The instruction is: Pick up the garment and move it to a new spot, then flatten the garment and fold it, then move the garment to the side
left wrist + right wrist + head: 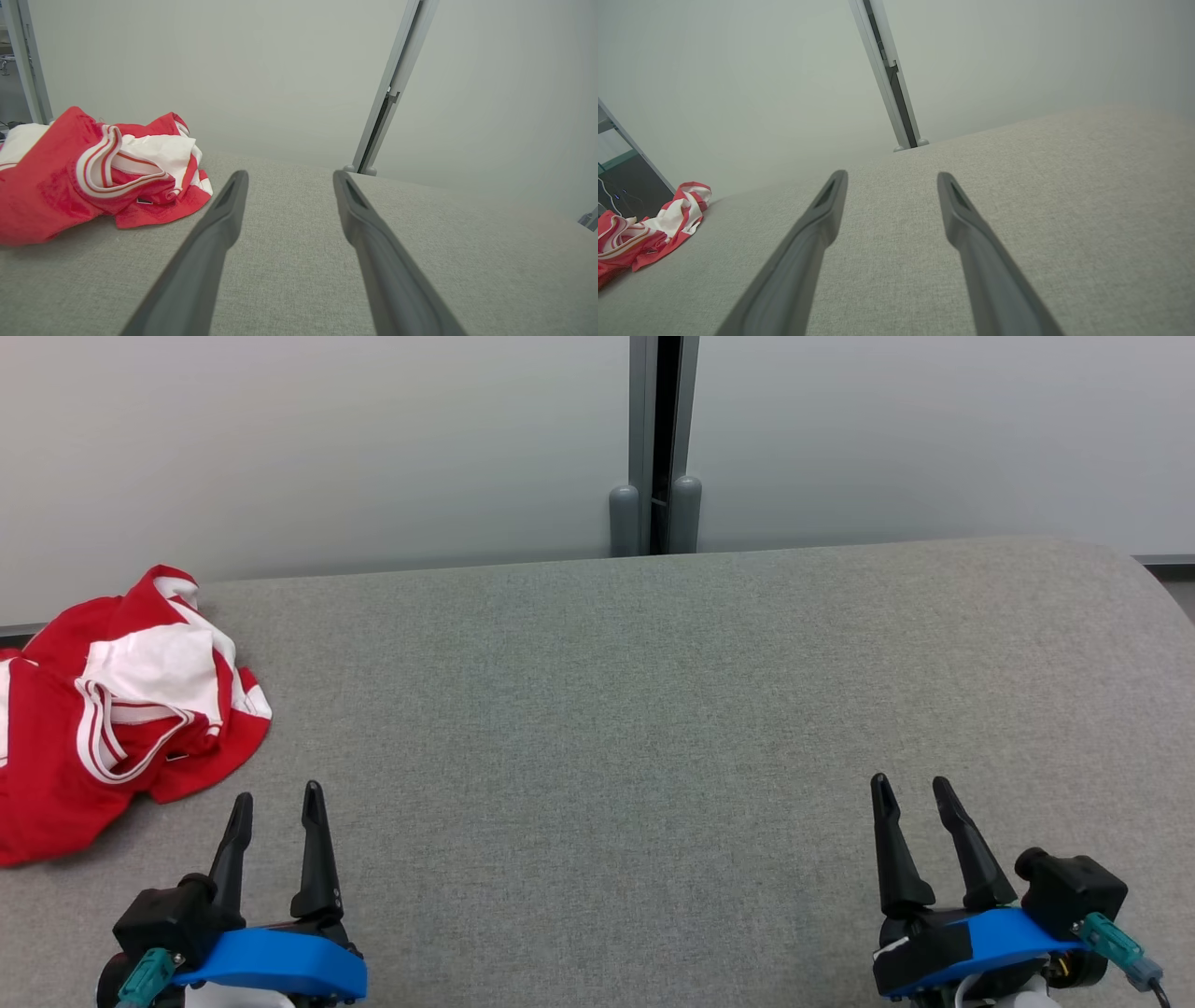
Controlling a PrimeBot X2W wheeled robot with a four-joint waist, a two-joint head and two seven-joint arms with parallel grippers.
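While the red-and-white jersey (112, 709) lies crumpled at the frame's left edge, nothing is done: left gripper (277, 807) and right gripper (915, 793) both gape empty, so every step remains.

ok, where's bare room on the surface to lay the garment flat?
Bare: the grey fabric surface from the garment across to its right edge, including between the left gripper and right gripper, jaws open. Crowded at far left, where the garment lies crumpled.
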